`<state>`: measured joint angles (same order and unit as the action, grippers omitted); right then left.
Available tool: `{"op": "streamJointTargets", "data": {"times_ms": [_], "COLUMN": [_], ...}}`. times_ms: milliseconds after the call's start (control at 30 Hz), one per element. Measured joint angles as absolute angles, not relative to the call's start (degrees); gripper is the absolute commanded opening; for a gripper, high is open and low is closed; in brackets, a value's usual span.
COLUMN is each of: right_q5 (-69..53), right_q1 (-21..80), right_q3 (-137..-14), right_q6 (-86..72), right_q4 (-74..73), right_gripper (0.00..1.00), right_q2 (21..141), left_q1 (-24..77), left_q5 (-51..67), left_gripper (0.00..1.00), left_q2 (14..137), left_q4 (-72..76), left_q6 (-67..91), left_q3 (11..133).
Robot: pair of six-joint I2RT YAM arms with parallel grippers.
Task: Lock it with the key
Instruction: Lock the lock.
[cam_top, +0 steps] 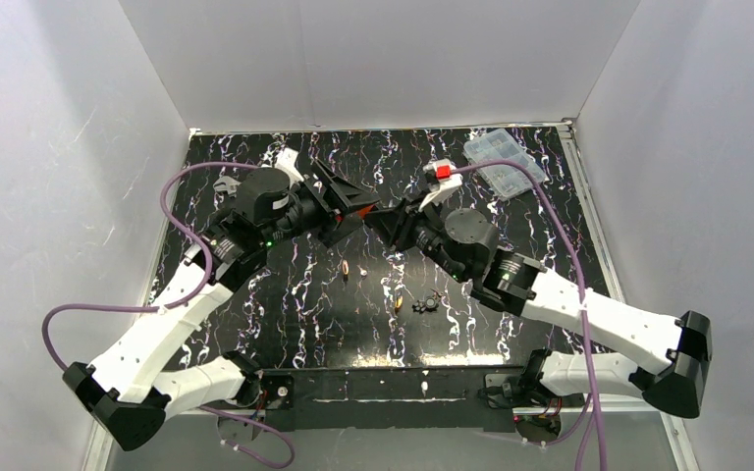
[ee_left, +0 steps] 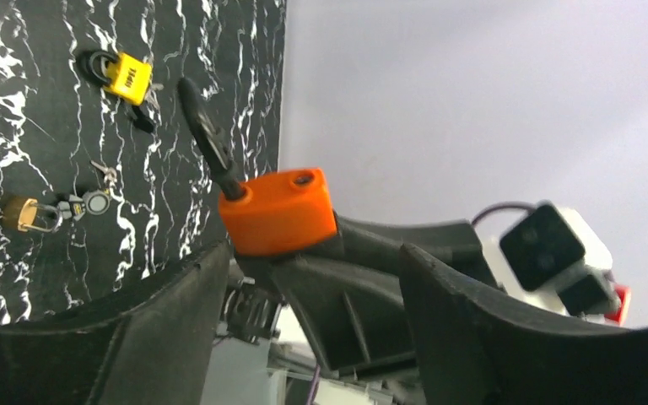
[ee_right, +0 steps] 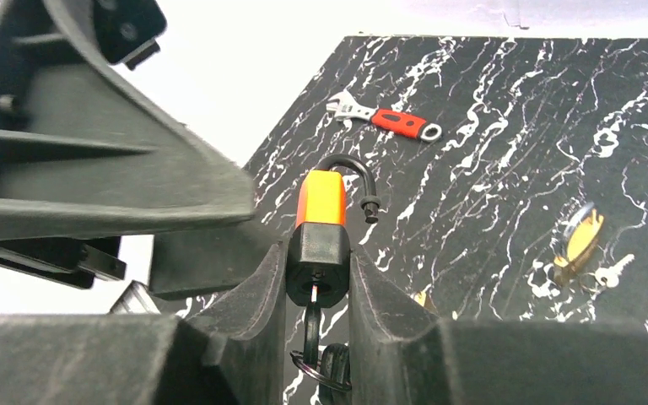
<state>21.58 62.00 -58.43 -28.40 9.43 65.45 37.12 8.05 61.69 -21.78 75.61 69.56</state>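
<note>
Right wrist: we see right gripper [ee_right: 316, 263] pinching the orange lock [ee_right: 321, 198] midair, key [ee_right: 312, 322] in its base, shackle [ee_right: 348, 162] open, left gripper [ee_left: 316, 257] spread beside it; we judge an off-centre push on the shackle could twist the lock out of the pinch.

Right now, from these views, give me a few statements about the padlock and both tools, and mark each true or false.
1. The right tool grips an orange padlock. True.
2. Its shackle is latched shut. False: one end hangs free of the body.
3. The left tool is clamped on that padlock. False: its fingers stand wide apart, holding nothing.
4. A red-handled wrench lies on the table. True.
</note>
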Motion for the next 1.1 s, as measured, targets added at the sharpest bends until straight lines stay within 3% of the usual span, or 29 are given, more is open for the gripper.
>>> {"op": "streamJointTargets", "data": {"times_ms": [267, 600, 867, 1100], "right_q5": [15.11, -18.79, -39.2, -43.81], "right_q1": [58.63, 40.93, 38.79, 38.7], "right_q3": [-55.24, -53.43, -54.5, -57.04], "right_q6": [-30.98, -40.23, -48.4, -51.4], "right_q4": [1.26, -2.0, 1.04, 3.66], "right_gripper": [0.01, 0.01, 0.01, 0.01], "right_q2": [55.57, 46.44, 48.21, 48.21], "left_q1": [37.26, 37.26, 37.26, 37.26], "left_q5": [15.16, 28.51, 39.24, 45.5], "left_gripper": [0.75, 0.65, 0.56, 0.47], "left_q2": [60.31, 56.31, 57.47, 57.8], "left_q4": [-25.98, -32.16, -32.16, -31.44], "left_q6": [56.45, 25.06, 15.92, 14.11], "left_q3": [72.88, 78.08, 78.11, 78.28]}}
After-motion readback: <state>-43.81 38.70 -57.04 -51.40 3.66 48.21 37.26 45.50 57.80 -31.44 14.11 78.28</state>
